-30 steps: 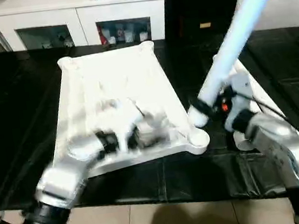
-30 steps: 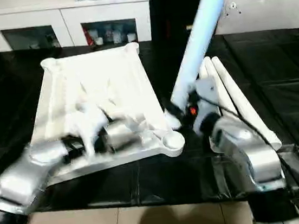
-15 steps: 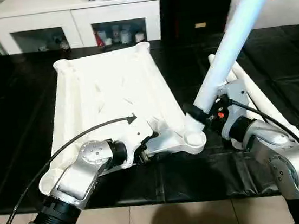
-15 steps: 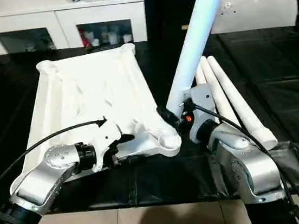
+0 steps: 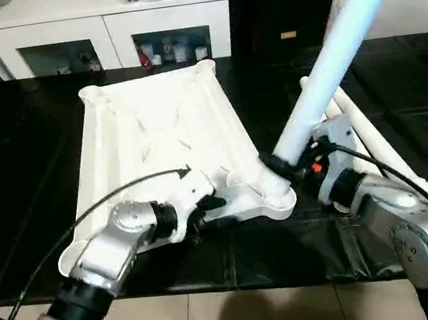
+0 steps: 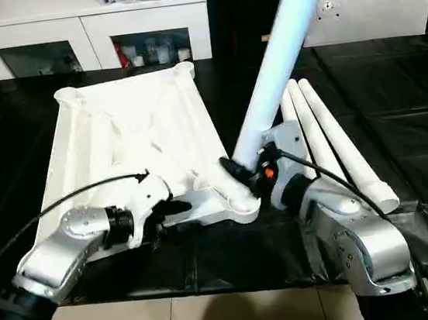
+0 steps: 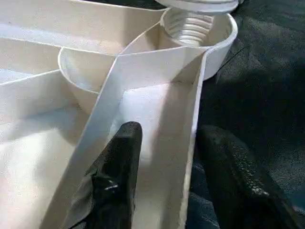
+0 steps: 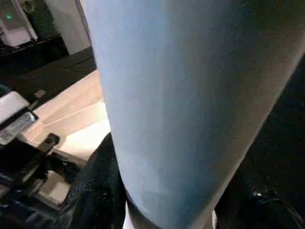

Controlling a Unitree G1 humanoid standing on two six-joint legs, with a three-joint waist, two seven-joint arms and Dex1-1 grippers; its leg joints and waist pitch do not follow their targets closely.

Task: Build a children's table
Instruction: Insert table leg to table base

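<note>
Where left gripper point(image 7: 164, 186) straddles table top point(image 5: 163, 127) rim

Ahead of me: bench point(image 5: 18, 153) under black sheeting, creased in squares. Behind it, a white cabinet point(image 5: 107, 25) with two glass doors, small jars and bottles point(image 5: 173, 52) inside, dark clutter on top. Flat white board point(image 6: 375, 7) propped far right. Beige tiled floor point(image 5: 241, 317) below.

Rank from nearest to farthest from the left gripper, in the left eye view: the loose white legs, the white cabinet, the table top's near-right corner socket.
1. Near-right corner socket, just right of the left gripper.
2. Loose round tapered white legs, lying farther right.
3. White cabinet with glass doors, at the back.
</note>
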